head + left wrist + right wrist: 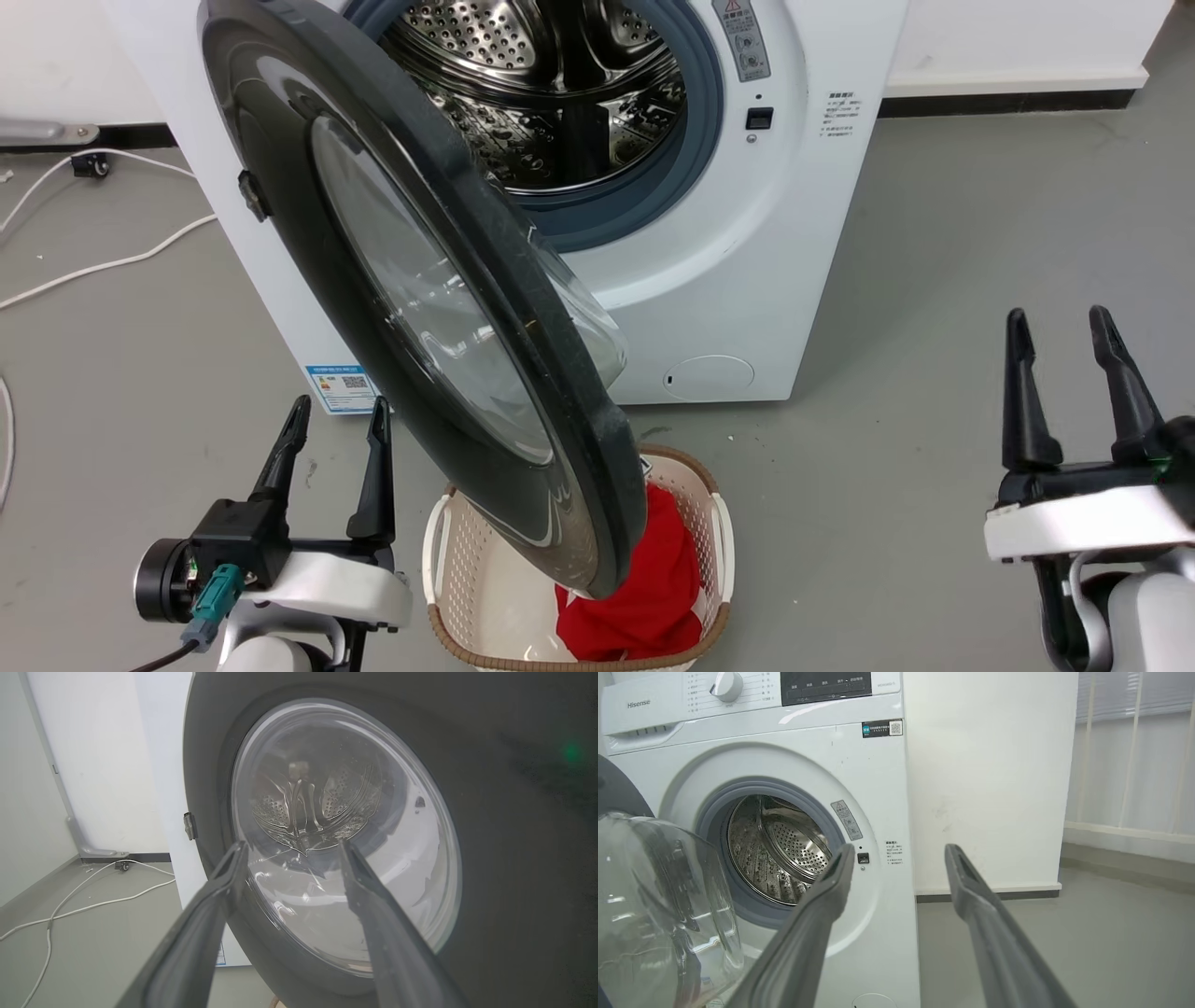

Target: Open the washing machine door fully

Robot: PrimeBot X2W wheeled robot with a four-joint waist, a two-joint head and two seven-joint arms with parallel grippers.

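The left gripper (339, 403) has its jaws spread wide with nothing between them. In the left wrist view, the left gripper (293, 843) points straight at the outer face of the washing machine door (514, 858), its tips lying over the clear glass bowl. In the head view it sits just left of the door and apart from it.

The right gripper (1058, 314) also has its jaws parted and empty. It is well off to the right over bare grey floor (934, 280). In the right wrist view, the right gripper (900, 847) faces the washing machine (878, 788).

The washing machine door (420, 308) is swung out from the front of the washing machine (747, 280), between the two grippers. This leaves the perforated steel drum (541, 84) and the grey rubber seal (691, 159) exposed. In the head view, the door's lower edge overlaps a beige laundry basket (719, 541) holding a red cloth (653, 579). A blue label sticker (341, 385) and a round cap (708, 376) sit low on the machine. A white cable (112, 261) trails across the floor at the left.
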